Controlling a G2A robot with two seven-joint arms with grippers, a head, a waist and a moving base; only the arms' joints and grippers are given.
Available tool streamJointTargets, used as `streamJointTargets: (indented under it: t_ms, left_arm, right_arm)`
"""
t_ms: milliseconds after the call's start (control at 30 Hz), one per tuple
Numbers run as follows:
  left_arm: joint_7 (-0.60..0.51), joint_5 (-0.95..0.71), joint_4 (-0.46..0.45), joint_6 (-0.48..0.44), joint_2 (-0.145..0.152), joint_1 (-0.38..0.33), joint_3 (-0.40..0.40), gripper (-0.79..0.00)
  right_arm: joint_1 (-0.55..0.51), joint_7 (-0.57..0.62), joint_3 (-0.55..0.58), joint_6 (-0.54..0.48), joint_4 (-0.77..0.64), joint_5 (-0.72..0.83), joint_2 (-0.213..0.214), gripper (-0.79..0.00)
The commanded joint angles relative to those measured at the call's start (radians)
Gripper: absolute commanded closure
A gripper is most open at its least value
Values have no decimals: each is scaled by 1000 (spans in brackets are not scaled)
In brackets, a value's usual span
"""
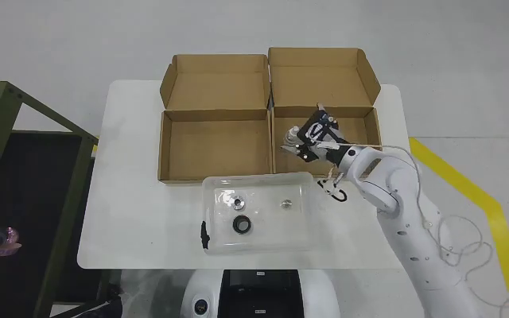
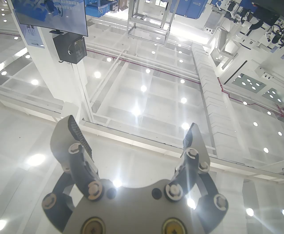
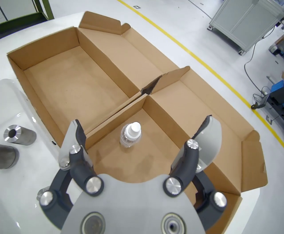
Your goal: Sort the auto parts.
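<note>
While the right claw (image 3: 142, 122) hangs agape, the bottle (image 3: 130, 138) stands beneath.

You are working in a large industrial hall, by its look a robotics workshop. The smooth pale grey floor (image 1: 238, 24) carries a yellow painted lane line (image 3: 199, 59), and a grey metal-framed cabinet (image 3: 244, 22) stands beyond it. Overhead you have a high white beamed ceiling (image 2: 155, 99) with round lamps (image 2: 143, 88) and a large dark-framed wall screen (image 2: 51, 15).

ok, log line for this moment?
right gripper open over right cardboard box | small bottle upright inside, ungripped | left gripper open, empty | clear tray holds metal parts
</note>
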Motion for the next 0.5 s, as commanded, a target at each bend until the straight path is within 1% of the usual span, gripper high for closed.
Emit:
streamJointTargets:
  t_ms: [0, 200, 467]
  left_arm:
    - [0, 0, 0, 0, 0, 0, 0, -785]
    - [0, 0, 0, 0, 0, 0, 0, -785]
    - [0, 0, 0, 0, 0, 0, 0, -785]
  right_arm:
    - [-35, 15, 11, -37, -65, 11, 6, -785]
    - [-134, 43, 5, -121, -191, 23, 18, -785]
    - [-219, 75, -16, -208, -262, -14, 32, -785]
